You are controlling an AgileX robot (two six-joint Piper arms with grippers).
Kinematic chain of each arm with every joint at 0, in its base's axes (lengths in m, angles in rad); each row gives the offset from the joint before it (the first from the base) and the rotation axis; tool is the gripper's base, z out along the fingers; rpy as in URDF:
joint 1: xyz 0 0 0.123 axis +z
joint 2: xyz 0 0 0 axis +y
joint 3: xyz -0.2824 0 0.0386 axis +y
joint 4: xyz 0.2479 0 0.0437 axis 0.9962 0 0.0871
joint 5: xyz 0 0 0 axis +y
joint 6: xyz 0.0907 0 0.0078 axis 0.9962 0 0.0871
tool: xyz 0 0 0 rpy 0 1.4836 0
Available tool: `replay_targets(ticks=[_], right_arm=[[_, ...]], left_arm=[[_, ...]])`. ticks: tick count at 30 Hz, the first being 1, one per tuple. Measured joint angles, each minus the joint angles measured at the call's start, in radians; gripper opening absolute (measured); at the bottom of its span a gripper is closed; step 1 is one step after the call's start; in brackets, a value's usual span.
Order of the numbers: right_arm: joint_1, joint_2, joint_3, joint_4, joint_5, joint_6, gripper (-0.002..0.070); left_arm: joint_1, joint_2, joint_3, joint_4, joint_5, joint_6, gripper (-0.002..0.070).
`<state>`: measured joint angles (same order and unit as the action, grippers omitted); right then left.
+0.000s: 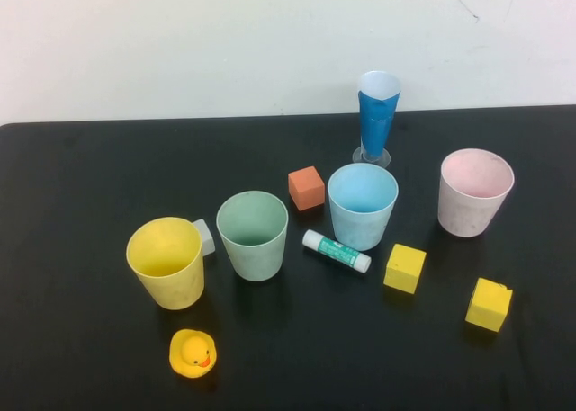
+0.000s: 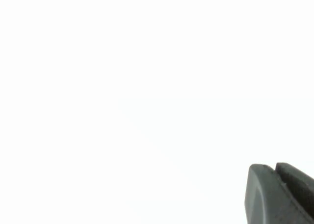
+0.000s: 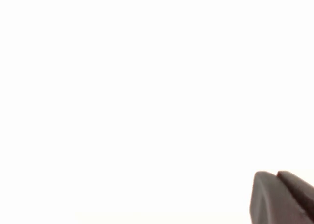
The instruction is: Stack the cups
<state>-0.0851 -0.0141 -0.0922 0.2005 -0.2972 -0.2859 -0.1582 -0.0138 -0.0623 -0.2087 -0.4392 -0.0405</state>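
The yellow cup (image 1: 166, 262), green cup (image 1: 253, 235), blue cup (image 1: 362, 205) and pink cup (image 1: 474, 192) stood apart mid-desk (image 1: 81, 177), unstacked. Left tool (image 2: 282, 194) and right tool (image 3: 282, 197), both clenched and empty, were parked away; one must reach a cup first.

Black table (image 1: 81, 177), four cups (image 1: 254, 235), blocks (image 1: 404, 268), duck (image 1: 193, 353), glue stick (image 1: 337, 251)

Black table (image 1: 81, 177) against a white wall (image 1: 180, 42). No claw over the table to place things by, so each is placed by its neighbours. Tall dark-blue cone glass (image 1: 377, 119) upright at the back. Orange cube (image 1: 306, 188) mid-table; white glue stick (image 1: 337, 251) lying flat in front of it. Two yellow cubes (image 1: 404, 268) (image 1: 489, 304) right front. Small white block (image 1: 205, 237) left. Rubber duck (image 1: 193, 353) at the front edge.
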Motion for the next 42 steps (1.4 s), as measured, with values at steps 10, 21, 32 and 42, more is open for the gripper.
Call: replay_targets(ticks=[10, 21, 32, 42], right_arm=[[0.000, 0.192, -0.354, 0.000, 0.561, -0.251, -0.0003], [0.000, 0.494, -0.377, 0.000, 0.861, -0.373, -0.0003], [0.000, 0.515, -0.377, 0.000, 0.868, -0.383, -0.0003], [0.000, 0.517, -0.377, 0.000, 0.868, -0.385, -0.0003]], left_arm=[[0.000, 0.258, -0.406, -0.010, 0.683, 0.185, -0.0002], [0.000, 0.801, -0.664, -0.001, 0.940, 0.199, -0.0001], [-0.001, 1.311, -1.038, -0.054, 1.237, 0.209, 0.0430], [-0.002, 1.539, -1.163, -0.009, 1.288, 0.209, 0.0476]])
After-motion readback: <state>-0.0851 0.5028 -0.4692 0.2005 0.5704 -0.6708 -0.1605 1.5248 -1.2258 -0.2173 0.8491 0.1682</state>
